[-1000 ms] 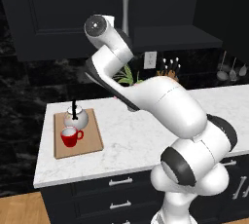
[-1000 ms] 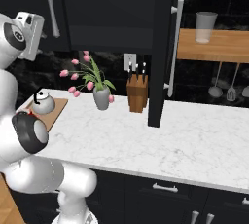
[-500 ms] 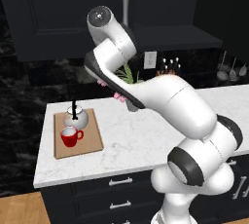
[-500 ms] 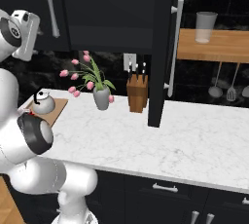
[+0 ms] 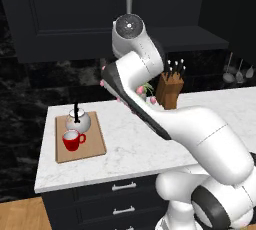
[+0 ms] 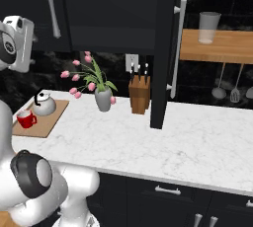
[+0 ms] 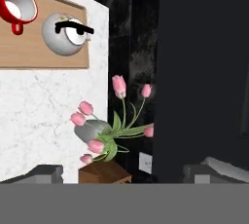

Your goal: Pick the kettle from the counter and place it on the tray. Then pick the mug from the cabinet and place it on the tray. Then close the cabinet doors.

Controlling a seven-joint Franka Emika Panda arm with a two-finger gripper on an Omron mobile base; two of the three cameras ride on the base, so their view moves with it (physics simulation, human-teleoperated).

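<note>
The silver-white kettle (image 5: pixel 77 120) (image 6: pixel 43 104) (image 7: pixel 65 34) and the red mug (image 5: pixel 73 140) (image 6: pixel 25 119) (image 7: pixel 18 4) stand side by side on the wooden tray (image 5: pixel 93 139) (image 6: pixel 50 119) (image 7: pixel 44 55) at the counter's (image 5: pixel 125 146) left end. My gripper (image 7: pixel 130 172) is open and empty, raised high above the counter in front of the black cabinet (image 5: pixel 75 16). A black cabinet door (image 7: pixel 204 72) lies close ahead of it on the right. Another cabinet door (image 6: pixel 163 48) stands open, edge-on, with a long silver handle (image 6: pixel 177 43).
A grey vase of pink tulips (image 6: pixel 102 97) (image 7: pixel 99 133) and a brown knife block (image 5: pixel 167 90) (image 6: pixel 140 94) stand at the back of the counter. A wooden shelf (image 6: pixel 232 46) with a glass (image 6: pixel 209 27) hangs at the right, utensils below it.
The arm's wrist has swung to the right in front of the cabinet, and the jaws have widened. Kettle, mug and tray have stayed put.
</note>
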